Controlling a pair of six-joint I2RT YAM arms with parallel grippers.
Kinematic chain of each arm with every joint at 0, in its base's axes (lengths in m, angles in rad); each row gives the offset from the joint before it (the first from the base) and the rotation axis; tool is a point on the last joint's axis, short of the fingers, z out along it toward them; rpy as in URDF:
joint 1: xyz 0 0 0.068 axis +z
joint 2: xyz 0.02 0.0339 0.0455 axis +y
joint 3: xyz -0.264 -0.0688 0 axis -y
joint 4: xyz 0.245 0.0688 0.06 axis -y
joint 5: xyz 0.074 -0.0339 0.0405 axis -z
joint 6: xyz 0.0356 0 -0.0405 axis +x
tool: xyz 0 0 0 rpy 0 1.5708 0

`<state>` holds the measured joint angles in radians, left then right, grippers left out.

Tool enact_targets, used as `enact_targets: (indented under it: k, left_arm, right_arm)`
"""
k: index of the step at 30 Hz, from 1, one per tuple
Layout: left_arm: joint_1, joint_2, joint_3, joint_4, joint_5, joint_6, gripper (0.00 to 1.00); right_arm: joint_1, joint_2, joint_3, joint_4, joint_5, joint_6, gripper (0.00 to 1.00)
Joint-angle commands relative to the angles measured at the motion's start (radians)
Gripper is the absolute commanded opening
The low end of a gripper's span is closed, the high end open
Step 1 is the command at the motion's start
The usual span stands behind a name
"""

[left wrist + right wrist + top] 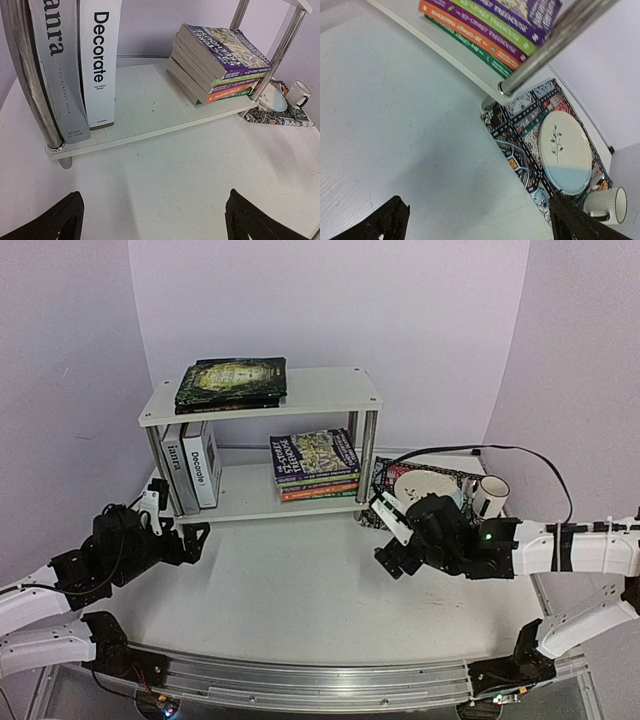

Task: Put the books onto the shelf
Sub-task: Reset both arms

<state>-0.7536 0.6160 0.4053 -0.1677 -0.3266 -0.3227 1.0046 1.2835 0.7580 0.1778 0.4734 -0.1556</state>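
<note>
Lining the shelf, upright and stacked books

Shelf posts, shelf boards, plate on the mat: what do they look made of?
Posts: likely metal, chrome-like polish, mirror highlights.
Boards: white, matte, faint grain lines; probably laminated wood or plastic.
Plate: looks glazed ceramic, glossy cream and pale blue with a painted sprig.

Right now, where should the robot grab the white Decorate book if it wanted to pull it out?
Probably its spine edge, from the open front. The Decorate book stands upright on the shelf's lower board, spine outward, with bare space on its right but the grey book close beside its left, so lean it rightward first.
</note>
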Motion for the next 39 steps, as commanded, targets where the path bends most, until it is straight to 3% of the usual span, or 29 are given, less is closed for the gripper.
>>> enact_targets:
  k: [1,4,9,12,18,24,29,35,39]
  left_arm:
    - [-0.003,-0.073,-0.074,0.184,-0.082,0.126,1.00]
    - [-0.003,-0.115,-0.101,0.227,-0.138,0.177,1.00]
    - [0.001,-0.104,-0.168,0.310,-0.266,0.228,1.00]
    - [0.021,-0.122,-0.250,0.433,-0.289,0.245,1.00]
    - [0.155,-0.172,-0.324,0.549,-0.249,0.313,1.00]
    - [0.340,0.037,-0.349,0.725,-0.136,0.302,1.00]
    - [0.438,0.261,-0.383,0.960,-0.067,0.298,1.00]
    - [0.560,0.448,-0.353,1.104,0.040,0.321,1.00]
    - [0.644,0.574,-0.322,1.214,0.155,0.315,1.00]
  right_arm:
    - [-0.005,-0.082,-0.107,0.093,0.237,0.131,0.98]
    - [-0.076,-0.130,-0.169,0.119,0.278,0.147,0.98]
    - [-0.318,-0.270,-0.277,0.173,0.111,0.263,0.98]
    - [-0.450,-0.291,-0.391,0.316,0.021,0.311,0.97]
    - [-0.550,-0.259,-0.452,0.417,0.058,0.283,0.96]
    - [-0.633,-0.109,-0.448,0.483,0.028,0.219,0.97]
    - [-0.666,-0.002,-0.538,0.751,-0.077,0.121,0.98]
    - [-0.695,0.117,-0.549,0.899,-0.060,0.135,0.98]
    - [-0.737,0.157,-0.529,0.922,-0.169,0.086,0.91]
